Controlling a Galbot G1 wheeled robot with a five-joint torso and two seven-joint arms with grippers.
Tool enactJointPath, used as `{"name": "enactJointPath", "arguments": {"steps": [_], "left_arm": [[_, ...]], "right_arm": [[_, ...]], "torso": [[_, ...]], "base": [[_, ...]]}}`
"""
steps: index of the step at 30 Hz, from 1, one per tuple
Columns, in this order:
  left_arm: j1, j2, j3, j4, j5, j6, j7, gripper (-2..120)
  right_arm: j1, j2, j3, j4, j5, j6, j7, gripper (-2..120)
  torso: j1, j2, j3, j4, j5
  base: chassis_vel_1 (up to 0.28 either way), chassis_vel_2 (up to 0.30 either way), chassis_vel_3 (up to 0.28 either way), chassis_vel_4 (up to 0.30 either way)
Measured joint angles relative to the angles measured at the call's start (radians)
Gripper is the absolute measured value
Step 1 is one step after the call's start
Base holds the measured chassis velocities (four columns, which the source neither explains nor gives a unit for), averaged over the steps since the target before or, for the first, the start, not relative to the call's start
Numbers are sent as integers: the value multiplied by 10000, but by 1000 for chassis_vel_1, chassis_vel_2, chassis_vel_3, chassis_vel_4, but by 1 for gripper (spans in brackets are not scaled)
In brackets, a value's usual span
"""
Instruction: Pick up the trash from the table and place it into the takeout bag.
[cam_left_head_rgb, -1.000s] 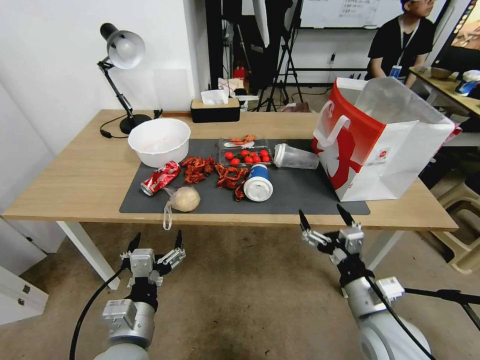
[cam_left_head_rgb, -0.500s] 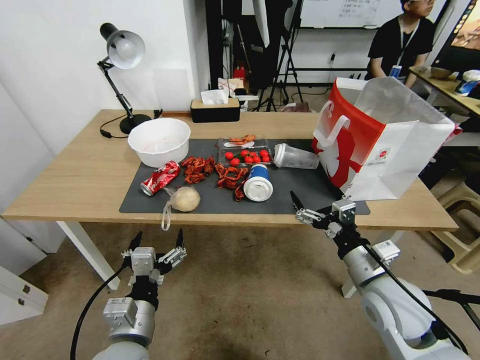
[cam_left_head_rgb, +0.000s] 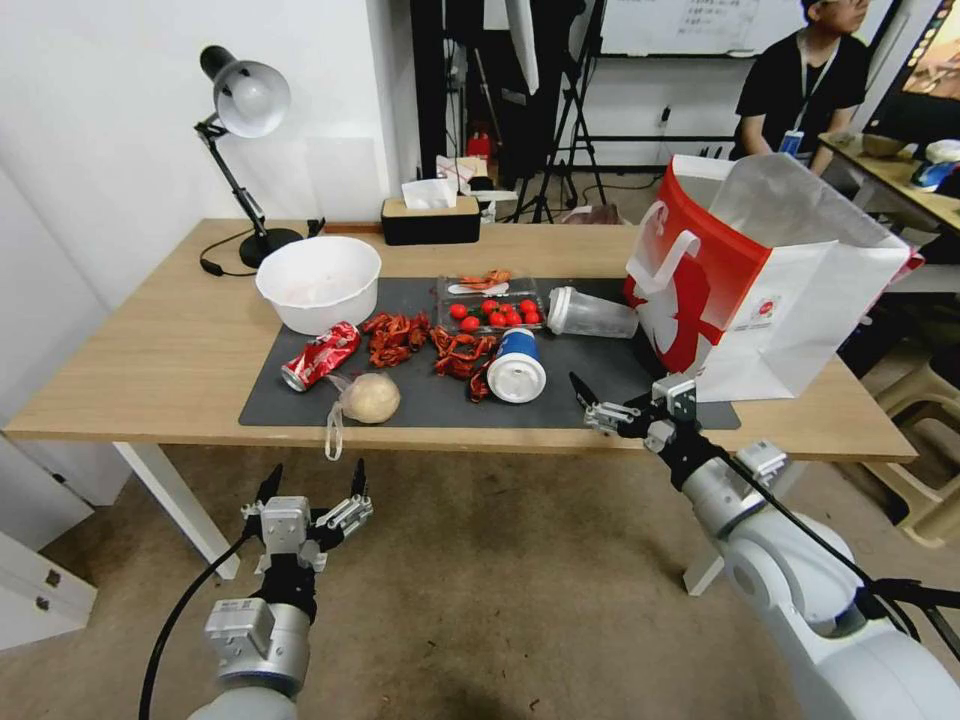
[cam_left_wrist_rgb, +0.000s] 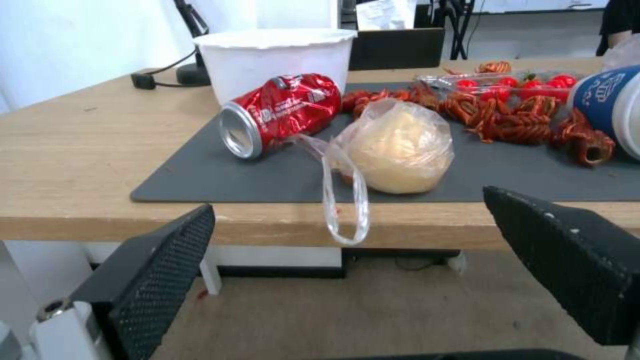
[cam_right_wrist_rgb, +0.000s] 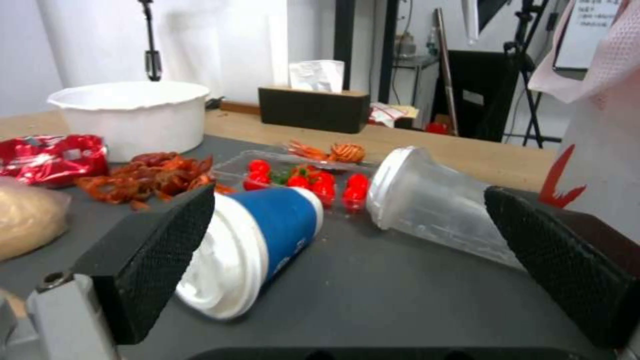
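Just beyond right claw (cam_left_head_rgb: 622, 397): blue-and-white paper cup (cam_left_head_rgb: 516, 365)

Red-and-white takeout bag (cam_left_head_rgb: 760, 290), blue-and-white paper cup (cam_left_head_rgb: 517, 364), crushed red soda can (cam_left_head_rgb: 320, 355), dark grey mat (cam_left_head_rgb: 590, 390).

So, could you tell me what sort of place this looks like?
Probably a lab or office set up for robot trials: a whiteboard on the back wall, tripod stands behind the table, and a desk lamp on it.
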Motion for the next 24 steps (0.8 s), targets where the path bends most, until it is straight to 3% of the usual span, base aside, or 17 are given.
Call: {"name": "enactJointPath", "arguments": {"steps": [17,24], "left_arm": [[-32,-53,9,98,62,29,13,100],[10,-131,4,128,110,21,15,100]], "right_arm": [[1587,-25,-547,-331,597,-1396,853,100],[2654,-40,-1346,-800,779,-2135,1466,100]], "torso": [[-1,0,0,0,0],[-1,0,0,0,2]], "base": [[0,0,0,0],[0,0,0,0]]}}
